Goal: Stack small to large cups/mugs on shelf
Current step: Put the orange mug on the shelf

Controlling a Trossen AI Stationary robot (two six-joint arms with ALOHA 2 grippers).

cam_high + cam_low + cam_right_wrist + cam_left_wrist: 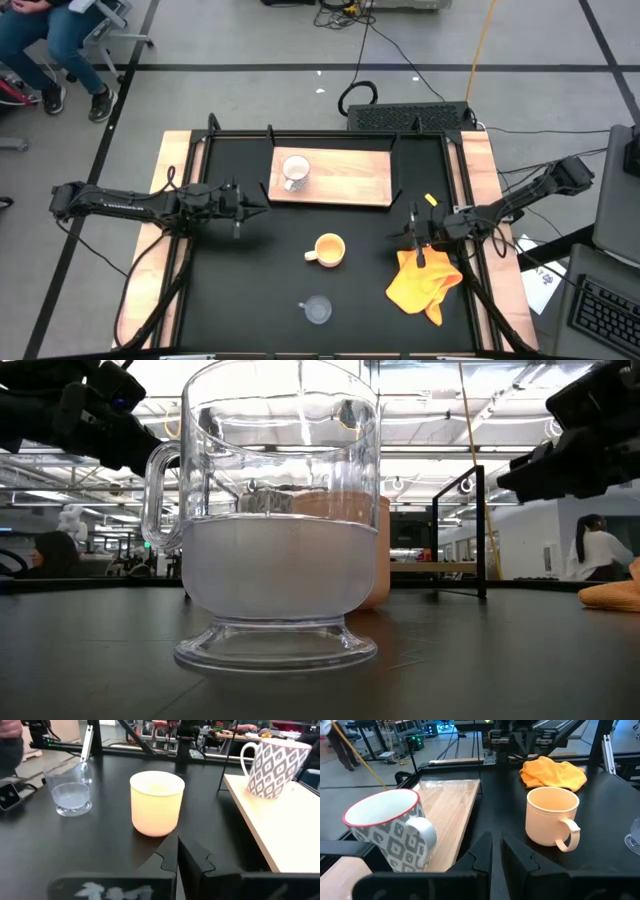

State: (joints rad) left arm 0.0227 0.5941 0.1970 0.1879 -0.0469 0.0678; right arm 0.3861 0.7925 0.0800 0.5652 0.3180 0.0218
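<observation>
Left gripper [250, 208] sits left of centre in the high view, fingers pressed together, holding nothing, its tip just short of the shelf's [350, 180] lower left corner.

White mug [295, 172] — grey pattern, red rim — stands upright on the shelf's left part, upper centre of frame.

Orange-yellow mug [329, 250] stands upright on the black tabletop [250, 290] at centre, below the shelf, apart from it.

Clear glass cup [317, 311] stands at lower centre, well below that mug; it fills the low view's foreground.

Right gripper [416, 236] — right of centre, fingers closed and empty — hangs at the upper edge of the orange-yellow cloth [425, 282], lower right.
</observation>
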